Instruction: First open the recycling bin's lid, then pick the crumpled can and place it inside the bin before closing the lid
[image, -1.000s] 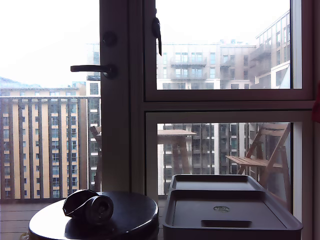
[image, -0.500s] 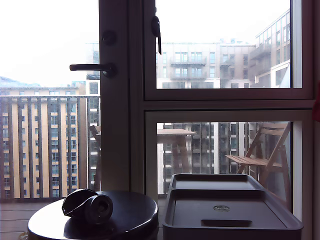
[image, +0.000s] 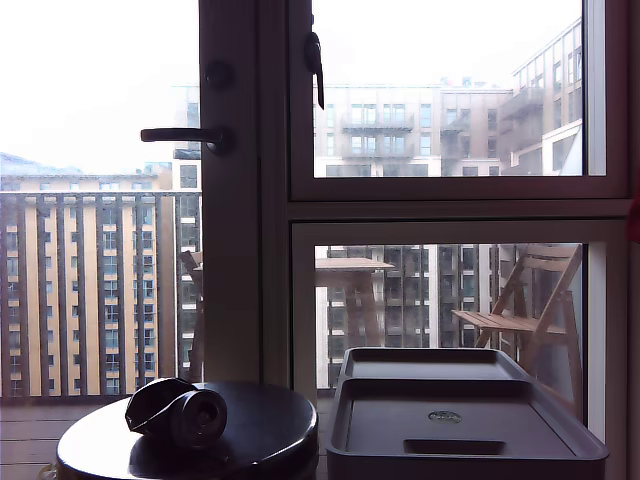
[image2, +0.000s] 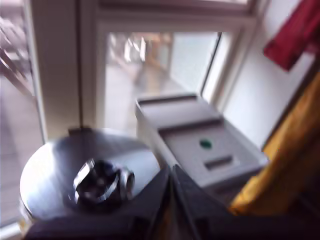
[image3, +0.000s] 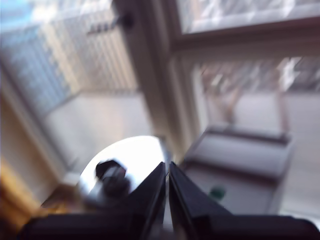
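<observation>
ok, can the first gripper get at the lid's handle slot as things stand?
Probably yes. The lid lies closed with nothing on it, its handle slot uncovered. My first gripper hangs back from it, fingers together, with nothing between.

Bright daylight fills tall windows (image: 445, 95) facing apartment blocks (image: 420, 130) and a folding chair (image: 497, 322).

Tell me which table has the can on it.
The round dark table indoors, at the exterior view's lower left; the can lies on it. The wooden table beyond the glass shows none.

The dented can (image: 178, 412) is laid sideways on a table (image: 265, 435). The recycling bin (image: 460, 470) alongside is covered by the lid (image: 445, 425).
</observation>
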